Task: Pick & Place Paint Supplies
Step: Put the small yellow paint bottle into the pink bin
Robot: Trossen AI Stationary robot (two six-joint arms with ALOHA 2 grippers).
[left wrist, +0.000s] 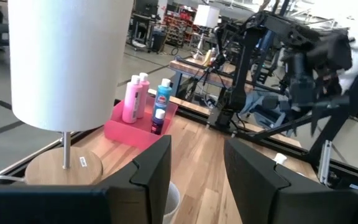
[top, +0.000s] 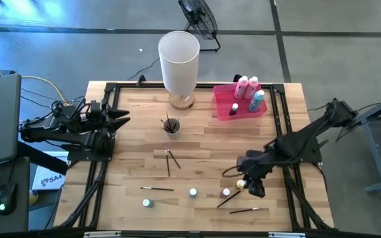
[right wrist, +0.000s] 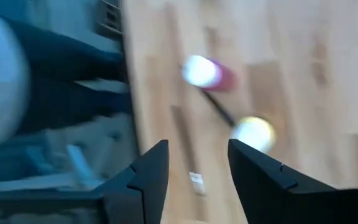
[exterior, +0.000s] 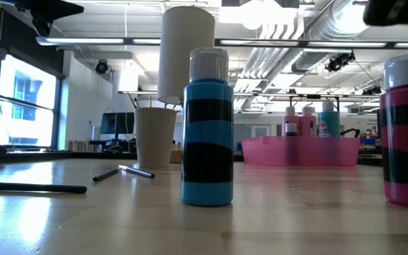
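Observation:
My right gripper point(top: 255, 188) point(right wrist: 197, 163) hangs open above the table's near right part, tilted down. Just ahead of it stand a tiny yellow-capped bottle point(top: 241, 183) point(right wrist: 253, 132) and a tiny pink bottle point(top: 225, 193) point(right wrist: 209, 73), with a thin paintbrush point(top: 233, 199) point(right wrist: 219, 111) lying beside them. Nothing is between its fingers. Two more tiny bottles point(top: 193, 192) point(top: 147, 203) stand near the front edge, and loose brushes point(top: 157, 189) point(top: 170, 157) lie flat on the wood. My left gripper point(top: 123, 119) point(left wrist: 197, 168) waits open at the left edge, pointing level.
A pink tray point(top: 225, 114) at the far right holds taller pink bottles point(top: 247, 85) and a teal one point(top: 258, 99). A tall white cylinder point(top: 178, 59) stands on a wooden foot at the back. A paper cup point(top: 170, 125) with brushes stands mid-table. Another brush point(top: 243, 210) lies near the front edge.

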